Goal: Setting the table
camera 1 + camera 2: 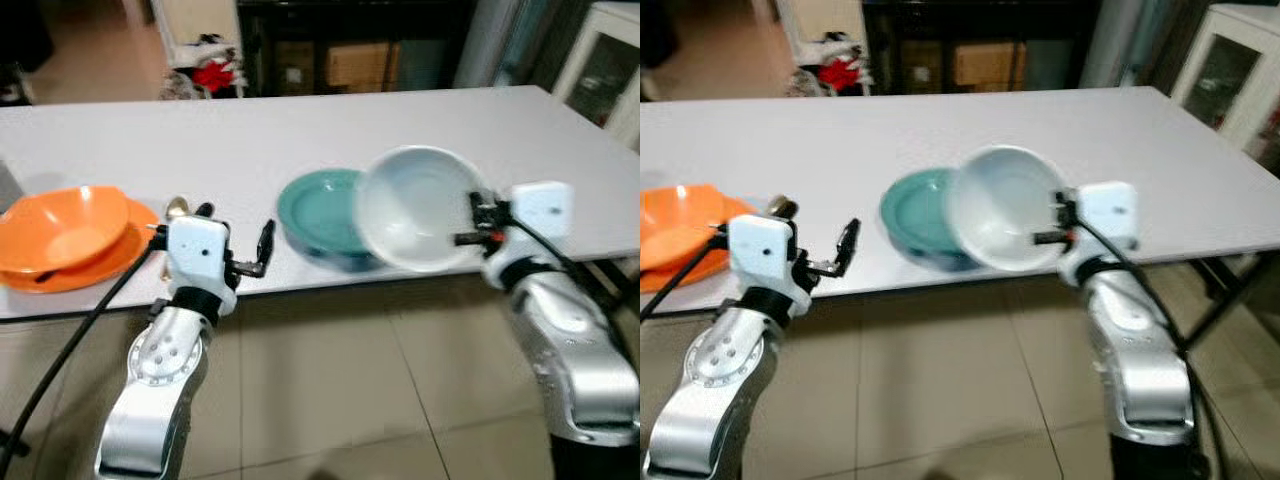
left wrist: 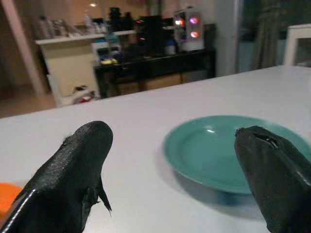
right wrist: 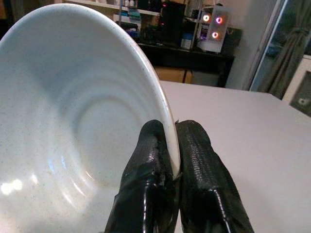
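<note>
Our right gripper pinches the rim of the tilted white bowl, held just right of the teal plate, while our spread left gripper waits left of it.

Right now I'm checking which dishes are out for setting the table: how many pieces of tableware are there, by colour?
Orange: 2, a round orange bowl sitting on a flat orange plate.
Teal: 1, a round teal plate on the white table.
White: 1, a speckled white bowl, tilted, its rim pinched by the right gripper.
Metallic: 1, a spoon beside the orange plate.
Total: 5.
</note>
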Controlling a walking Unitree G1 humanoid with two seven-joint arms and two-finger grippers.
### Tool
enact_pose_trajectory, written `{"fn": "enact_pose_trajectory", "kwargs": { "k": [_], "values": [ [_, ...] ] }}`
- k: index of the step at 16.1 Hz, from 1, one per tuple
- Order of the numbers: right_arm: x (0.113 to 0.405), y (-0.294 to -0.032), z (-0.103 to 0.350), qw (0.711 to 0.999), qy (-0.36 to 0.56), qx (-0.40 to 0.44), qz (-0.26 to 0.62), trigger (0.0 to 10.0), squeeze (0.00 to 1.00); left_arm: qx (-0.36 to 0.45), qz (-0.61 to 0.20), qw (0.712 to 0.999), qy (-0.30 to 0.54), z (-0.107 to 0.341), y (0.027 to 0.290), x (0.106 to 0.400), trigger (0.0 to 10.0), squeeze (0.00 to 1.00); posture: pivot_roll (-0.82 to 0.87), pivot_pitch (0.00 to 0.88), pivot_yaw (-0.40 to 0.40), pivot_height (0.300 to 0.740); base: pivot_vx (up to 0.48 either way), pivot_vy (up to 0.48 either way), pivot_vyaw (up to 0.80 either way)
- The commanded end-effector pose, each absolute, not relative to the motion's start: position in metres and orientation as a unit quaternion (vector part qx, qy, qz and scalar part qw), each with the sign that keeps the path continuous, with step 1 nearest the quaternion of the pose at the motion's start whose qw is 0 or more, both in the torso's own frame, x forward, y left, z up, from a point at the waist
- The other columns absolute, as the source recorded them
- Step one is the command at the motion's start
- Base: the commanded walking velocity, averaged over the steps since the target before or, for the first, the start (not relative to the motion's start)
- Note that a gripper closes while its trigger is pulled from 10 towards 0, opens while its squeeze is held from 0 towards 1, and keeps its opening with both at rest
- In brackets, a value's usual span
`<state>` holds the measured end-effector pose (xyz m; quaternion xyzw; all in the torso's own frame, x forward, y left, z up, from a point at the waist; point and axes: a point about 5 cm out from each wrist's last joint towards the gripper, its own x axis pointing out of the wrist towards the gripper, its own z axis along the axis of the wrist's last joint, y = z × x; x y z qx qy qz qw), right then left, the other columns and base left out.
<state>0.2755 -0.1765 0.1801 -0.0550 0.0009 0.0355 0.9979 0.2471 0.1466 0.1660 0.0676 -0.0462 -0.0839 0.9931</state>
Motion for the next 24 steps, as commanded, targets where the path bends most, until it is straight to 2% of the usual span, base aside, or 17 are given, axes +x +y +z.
{"fn": "enact_pose_trajectory", "kwargs": {
  "k": [1, 8, 11, 12, 13, 14, 17, 20, 22, 24],
  "values": [
    [0.276, -0.162, 0.188, 0.996, -0.024, -0.047, 0.071, 10.0, 0.0, 0.078, -0.075, 0.993, -0.047, 0.166, 0.154, 0.248, 10.0, 0.0, 0.05, 0.0, -0.021, 0.74, 0.352, 0.0, 0.0],
    [0.276, -0.151, 0.185, 0.993, -0.015, -0.046, 0.108, 10.0, 0.0, 0.094, -0.076, 0.992, -0.048, 0.168, 0.161, 0.247, 10.0, 0.0, 0.05, 0.0, -0.023, 0.74, 0.357, 0.0, 0.0],
    [0.274, -0.147, 0.187, 0.993, 0.0, -0.023, 0.112, 10.0, 0.0, 0.077, -0.062, 0.994, -0.051, 0.17, 0.162, 0.24, 10.0, 0.0, 0.03, 0.0, -0.063, 0.74, 0.354, 0.0, 0.0],
    [0.27, -0.149, 0.193, 0.993, 0.007, 0.014, 0.116, 10.0, 0.0, 0.071, -0.057, 0.994, -0.059, 0.179, 0.159, 0.24, 10.0, 0.0, 0.01, 0.1, -0.103, 0.74, 0.368, 0.0, 0.0],
    [0.267, -0.151, 0.192, 0.993, 0.012, 0.025, 0.112, 10.0, 0.0, 0.064, -0.055, 0.994, -0.067, 0.185, 0.159, 0.236, 10.0, 0.0, 0.02, 0.14, -0.099, 0.74, 0.356, 0.0, 0.0],
    [0.256, -0.153, 0.183, 0.992, 0.031, -0.001, 0.125, 10.0, 0.0, 0.073, -0.082, 0.992, -0.061, 0.189, 0.158, 0.223, 10.0, 0.0, 0.02, 0.194, -0.073, 0.74, 0.364, 0.0, 0.0],
    [0.244, -0.159, 0.178, 0.991, 0.042, 0.008, 0.127, 10.0, 0.0, 0.091, -0.08, 0.991, -0.051, 0.184, 0.163, 0.217, 10.0, 0.0, 0.05, 0.015, -0.047, 0.74, 0.325, 0.0, 0.0],
    [0.268, -0.166, 0.182, 0.996, 0.027, 0.009, 0.089, 10.0, 0.0, 0.08, -0.067, 0.994, -0.041, 0.174, 0.166, 0.235, 10.0, 0.0, 0.04, 0.0, -0.03, 0.74, 0.366, 0.0, 0.0],
    [0.269, -0.167, 0.182, 0.996, 0.023, -0.009, 0.091, 10.0, 0.0, 0.071, -0.064, 0.995, -0.036, 0.169, 0.163, 0.237, 10.0, 0.0, 0.04, 0.0, -0.04, 0.74, 0.409, 0.0, 0.0],
    [0.273, -0.165, 0.189, 0.994, 0.017, 0.014, 0.106, 10.0, 0.0, 0.069, -0.061, 0.995, -0.035, 0.168, 0.161, 0.236, 10.0, 0.0, 0.05, 0.0, -0.053, 0.74, 0.411, 0.0, 0.0]
  ]
}}
